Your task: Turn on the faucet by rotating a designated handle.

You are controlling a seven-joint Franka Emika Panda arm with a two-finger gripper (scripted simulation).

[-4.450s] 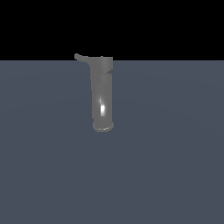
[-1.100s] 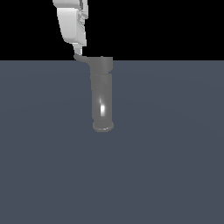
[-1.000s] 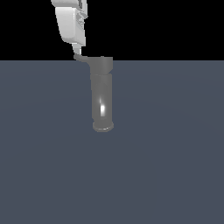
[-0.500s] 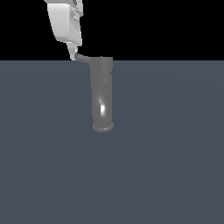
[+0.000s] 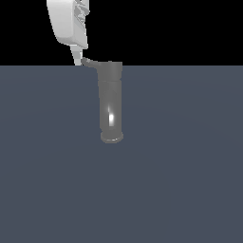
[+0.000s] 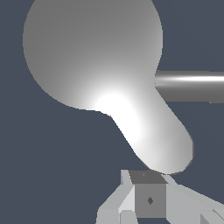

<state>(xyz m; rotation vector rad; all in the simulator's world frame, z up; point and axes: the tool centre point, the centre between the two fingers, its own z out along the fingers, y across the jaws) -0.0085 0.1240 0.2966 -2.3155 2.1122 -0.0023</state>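
Faucet handle [image 5: 89,62] juts toward the exterior view's left from the cap of the faucet [image 5: 110,102], which stands upright mid-tabletop [image 5: 190,180]. From that left side, the gripper [image 5: 77,60] touches the lever's rounded tip; whether it is clenched I cannot tell. The handle looks rigid, smooth, likely slippery; pushing near the tip gives most leverage. No writing shows.

Blocky white claw [image 5: 79,60], grey pads

surface: flat slate-grey floor [image 5: 180,180] | on it: faucet [image 5: 111,104] standing upright on flared base
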